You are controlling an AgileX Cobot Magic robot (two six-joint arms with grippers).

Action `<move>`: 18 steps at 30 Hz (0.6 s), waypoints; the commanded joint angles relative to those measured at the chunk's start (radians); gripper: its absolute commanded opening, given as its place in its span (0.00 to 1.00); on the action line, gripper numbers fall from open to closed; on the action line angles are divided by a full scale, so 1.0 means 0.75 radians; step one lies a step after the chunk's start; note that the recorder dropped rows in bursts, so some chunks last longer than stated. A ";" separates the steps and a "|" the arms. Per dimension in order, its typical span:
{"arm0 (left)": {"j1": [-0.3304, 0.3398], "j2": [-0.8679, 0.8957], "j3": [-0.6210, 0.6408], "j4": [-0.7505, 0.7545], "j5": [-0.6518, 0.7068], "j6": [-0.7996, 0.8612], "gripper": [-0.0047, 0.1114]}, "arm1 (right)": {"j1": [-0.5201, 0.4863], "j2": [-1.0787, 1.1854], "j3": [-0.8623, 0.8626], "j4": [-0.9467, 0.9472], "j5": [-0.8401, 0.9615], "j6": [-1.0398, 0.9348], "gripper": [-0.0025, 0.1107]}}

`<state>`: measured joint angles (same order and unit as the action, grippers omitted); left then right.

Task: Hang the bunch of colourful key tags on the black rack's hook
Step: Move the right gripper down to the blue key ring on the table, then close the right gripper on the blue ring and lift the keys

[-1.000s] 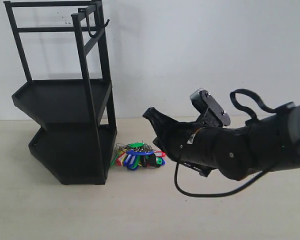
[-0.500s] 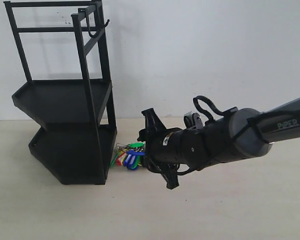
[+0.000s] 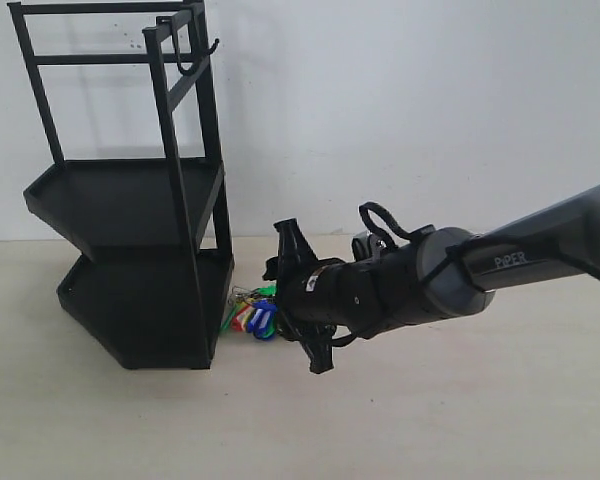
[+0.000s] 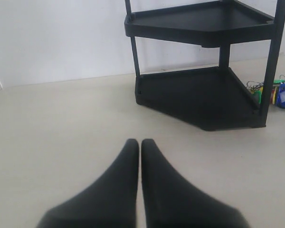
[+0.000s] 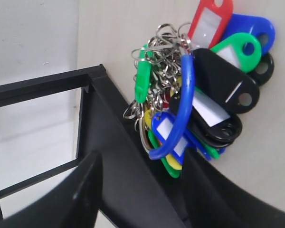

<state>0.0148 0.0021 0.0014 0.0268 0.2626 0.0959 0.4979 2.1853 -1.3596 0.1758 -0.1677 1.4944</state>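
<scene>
The colourful key tag bunch [image 3: 252,313] lies on the table against the foot of the black rack [image 3: 130,250]. The hook [image 3: 188,66] hangs off the rack's top bar, bare. My right gripper [image 3: 302,298] is open just right of the bunch, one finger high and one low. In the right wrist view the bunch [image 5: 204,99] with its blue loop [image 5: 187,95] lies just past the spread fingers [image 5: 85,190], nothing gripped. My left gripper [image 4: 137,142] is shut and empty over bare table, well short of the rack [image 4: 199,90]; the bunch [image 4: 280,92] shows beyond.
A white wall stands right behind the rack. The rack's lower tray edge [image 5: 109,109] runs close beside the bunch and between my right fingers' line of sight. Beige tabletop [image 3: 430,420] stretches in front and to the right.
My right arm has stretched left toward the bunch and rolled, so its open fingers now stand one above the other right beside the tags. The bunch and rack have not moved.
</scene>
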 commanded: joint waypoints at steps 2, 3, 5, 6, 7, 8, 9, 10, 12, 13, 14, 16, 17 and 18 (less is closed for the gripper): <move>-0.002 -0.003 -0.002 -0.005 -0.011 0.001 0.08 | 0.000 0.038 -0.048 -0.005 0.002 0.031 0.45; -0.002 -0.003 -0.002 -0.005 -0.011 0.001 0.08 | 0.000 0.045 -0.055 -0.005 -0.004 0.031 0.45; -0.002 -0.003 -0.002 -0.005 -0.011 0.001 0.08 | 0.000 0.059 -0.076 0.008 -0.010 0.035 0.45; -0.002 -0.003 -0.002 -0.005 -0.011 0.001 0.08 | 0.000 0.067 -0.082 0.016 -0.007 0.035 0.45; -0.002 -0.003 -0.002 -0.005 -0.011 0.001 0.08 | 0.000 0.080 -0.092 0.037 -0.010 0.035 0.45; -0.002 -0.003 -0.002 -0.005 -0.011 0.001 0.08 | 0.000 0.093 -0.098 0.054 -0.010 0.035 0.45; -0.002 -0.003 -0.002 -0.005 -0.011 0.001 0.08 | 0.000 0.098 -0.104 0.070 -0.010 0.035 0.45; -0.002 -0.003 -0.002 -0.005 -0.011 0.001 0.08 | 0.000 0.113 -0.114 0.078 -0.010 0.041 0.45; -0.002 -0.003 -0.002 -0.005 -0.011 0.001 0.08 | 0.000 0.137 -0.132 0.078 -0.016 0.058 0.45; -0.002 -0.003 -0.002 -0.005 -0.011 0.001 0.08 | 0.000 0.148 -0.146 0.078 -0.020 0.058 0.45; -0.002 -0.003 -0.002 -0.005 -0.011 0.001 0.08 | 0.000 0.160 -0.159 0.078 -0.023 0.058 0.45; -0.002 -0.003 -0.002 -0.005 -0.011 0.001 0.08 | 0.000 0.172 -0.177 0.078 -0.030 0.058 0.45; -0.002 -0.003 -0.002 -0.005 -0.011 0.001 0.08 | 0.000 0.174 -0.183 0.085 -0.025 0.058 0.43; -0.002 -0.003 -0.002 -0.005 -0.011 0.001 0.08 | 0.000 0.174 -0.187 0.097 -0.025 0.058 0.39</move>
<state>0.0148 0.0021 0.0014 0.0268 0.2626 0.0959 0.4979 2.3144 -1.4824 0.2428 -0.1724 1.5380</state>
